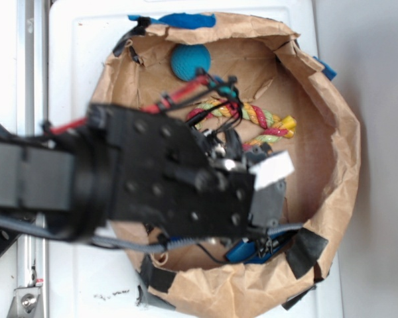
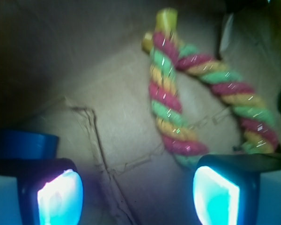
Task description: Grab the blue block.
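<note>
Fingers (image 2: 61, 197) are gaping wide and empty because I'm lining up the black gripper (image 2: 138, 197) with the braided rope ring, away from the flat medium-blue block (image 2: 25, 144).

Crumpled matt brown paper bin (image 1: 338, 132), twisted fibrous cloth rope ring (image 2: 173, 117), smooth glossy plastic blue block (image 2: 25, 144).

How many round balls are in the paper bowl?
1. The round teal-blue ball sits at the far edge of the crumpled brown paper bowl, beyond the twisted rope ring. The black robot arm covers much of the bowl, so another could be hidden.
</note>
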Robot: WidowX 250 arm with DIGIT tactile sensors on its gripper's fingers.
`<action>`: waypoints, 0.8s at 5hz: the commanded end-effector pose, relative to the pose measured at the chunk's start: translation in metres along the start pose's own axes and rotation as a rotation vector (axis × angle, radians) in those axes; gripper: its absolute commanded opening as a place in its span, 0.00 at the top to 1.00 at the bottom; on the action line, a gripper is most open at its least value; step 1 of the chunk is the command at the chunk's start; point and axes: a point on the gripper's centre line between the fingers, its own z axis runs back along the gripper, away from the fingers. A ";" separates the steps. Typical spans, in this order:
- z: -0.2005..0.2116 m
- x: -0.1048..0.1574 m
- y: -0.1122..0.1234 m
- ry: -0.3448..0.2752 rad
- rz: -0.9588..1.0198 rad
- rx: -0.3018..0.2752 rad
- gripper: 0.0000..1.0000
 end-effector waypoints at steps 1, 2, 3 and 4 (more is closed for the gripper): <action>0.011 0.011 -0.020 -0.005 0.008 -0.050 0.00; 0.024 0.001 -0.019 -0.013 0.066 -0.168 0.00; 0.038 -0.009 -0.011 -0.013 0.069 -0.217 0.00; 0.046 -0.016 -0.003 0.001 0.082 -0.261 0.00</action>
